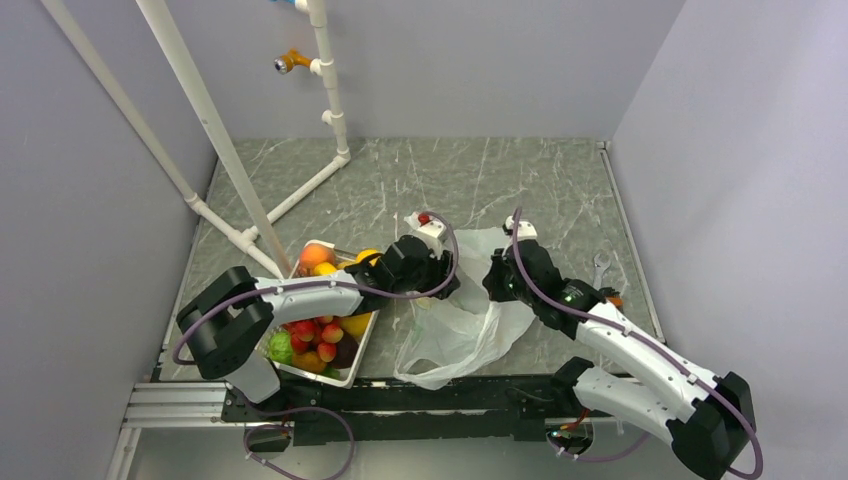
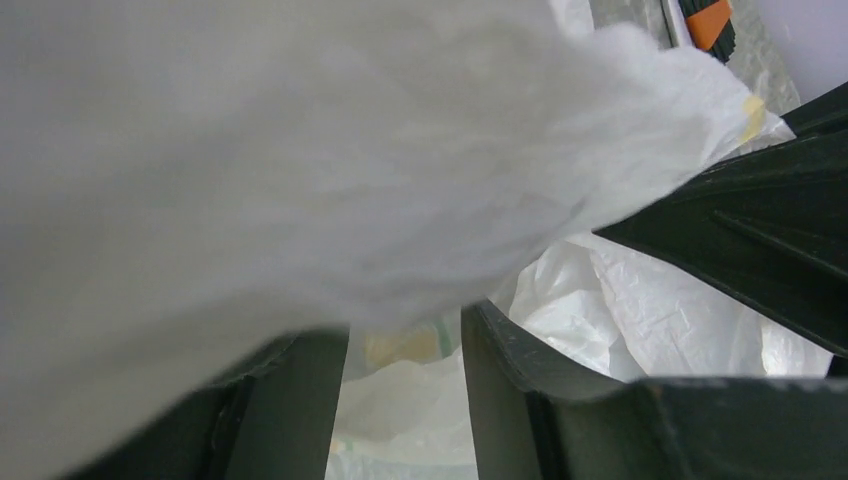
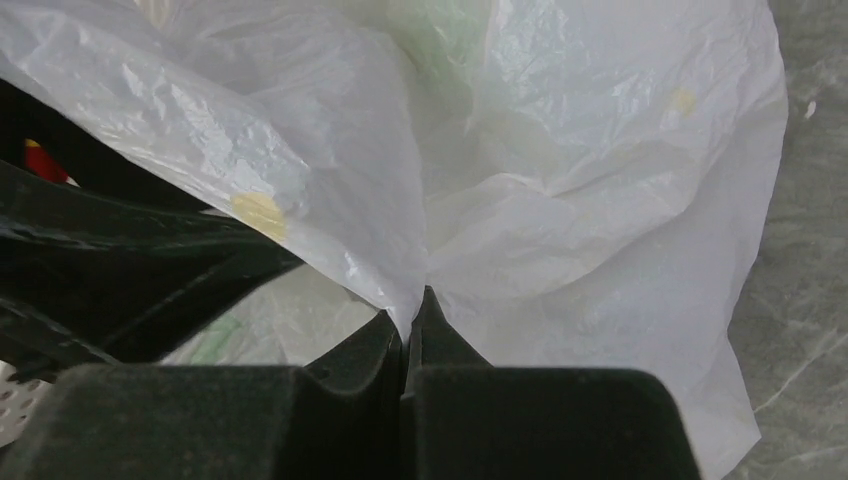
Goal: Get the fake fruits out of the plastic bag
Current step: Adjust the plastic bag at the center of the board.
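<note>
The plastic bag (image 1: 462,325) lies crumpled on the table between my two grippers. My right gripper (image 3: 410,325) is shut on a pinched fold of the bag (image 3: 560,200) at its right side (image 1: 497,282). My left gripper (image 1: 447,277) is at the bag's left edge; its fingers (image 2: 290,400) stand apart, with bag film (image 2: 300,150) draped over and behind them. A yellowish patch (image 2: 400,345) shows through the film; I cannot tell whether it is print or fruit. The red strawberry-like fruits (image 1: 318,330), a green fruit (image 1: 281,347) and a yellow fruit (image 1: 356,324) lie in the basket.
The white mesh basket (image 1: 345,378) stands at the left under the left arm, with an orange peach (image 1: 316,254) at its far end. A white pipe frame (image 1: 250,200) stands at the back left. A metal tool (image 1: 601,268) and an orange-black tool (image 1: 613,299) lie near the right wall.
</note>
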Controlling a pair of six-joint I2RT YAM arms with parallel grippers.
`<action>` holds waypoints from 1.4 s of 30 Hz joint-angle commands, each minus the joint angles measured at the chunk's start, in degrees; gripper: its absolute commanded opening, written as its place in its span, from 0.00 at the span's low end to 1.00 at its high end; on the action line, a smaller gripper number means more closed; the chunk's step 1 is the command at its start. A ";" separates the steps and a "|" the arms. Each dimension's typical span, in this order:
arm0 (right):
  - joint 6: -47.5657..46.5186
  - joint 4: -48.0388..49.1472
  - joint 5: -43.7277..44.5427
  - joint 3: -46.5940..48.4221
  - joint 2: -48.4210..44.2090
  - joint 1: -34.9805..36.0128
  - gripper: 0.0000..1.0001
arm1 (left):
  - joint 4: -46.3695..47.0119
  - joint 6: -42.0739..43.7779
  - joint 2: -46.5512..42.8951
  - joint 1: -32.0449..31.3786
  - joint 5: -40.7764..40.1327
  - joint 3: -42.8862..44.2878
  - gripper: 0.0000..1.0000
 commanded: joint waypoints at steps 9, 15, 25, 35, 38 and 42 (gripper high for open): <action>-7.08 11.81 -8.87 15.88 -0.15 0.14 0.00 | 10.39 1.19 -10.23 -3.30 -6.00 -4.21 0.53; -4.27 18.25 -11.77 2.77 -11.00 0.56 0.00 | 10.43 -1.51 -11.43 -3.78 -7.21 -7.17 0.53; -4.84 10.43 -4.34 -5.85 -11.88 0.49 0.00 | 5.58 -2.57 -4.06 -3.73 -5.91 -3.90 0.51; 2.48 -3.81 -3.23 -3.30 -5.74 0.61 0.15 | 5.23 -2.21 -3.26 -3.95 -4.81 -3.92 0.58; 5.48 -5.29 -1.50 -4.23 -7.13 0.59 0.18 | 3.46 -0.75 -2.59 -4.09 -5.09 -2.20 0.60; 9.97 -9.40 3.95 -2.83 -7.21 0.59 0.26 | 3.76 -0.09 -0.13 -4.49 -3.85 0.56 0.60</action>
